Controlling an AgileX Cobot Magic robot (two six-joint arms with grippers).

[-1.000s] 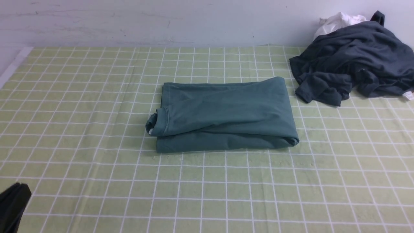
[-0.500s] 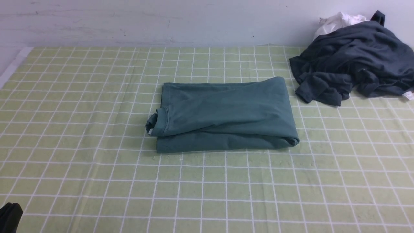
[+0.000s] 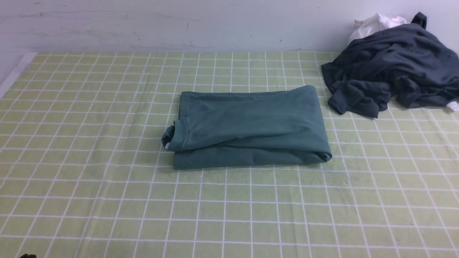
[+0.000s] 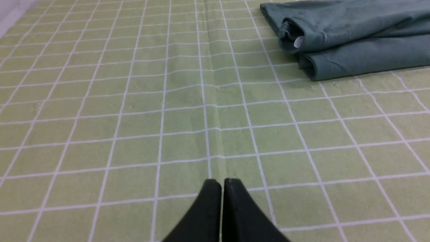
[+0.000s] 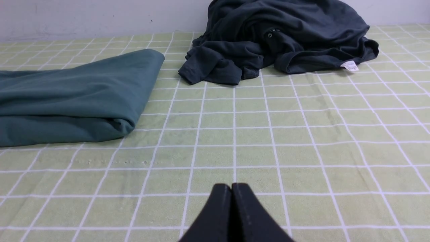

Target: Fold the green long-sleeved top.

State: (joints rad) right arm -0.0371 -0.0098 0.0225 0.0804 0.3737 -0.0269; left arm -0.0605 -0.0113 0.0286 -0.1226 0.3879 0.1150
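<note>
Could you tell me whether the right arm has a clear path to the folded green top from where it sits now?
Probably yes: only bare checked cloth lies between the shut right tool and the green top; the dark garment sits off to the side.

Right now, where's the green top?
Front view: the green long-sleeved top lies folded near the middle of the checked tablecloth, with the dark grey garment heaped at the far right beyond it.
</note>
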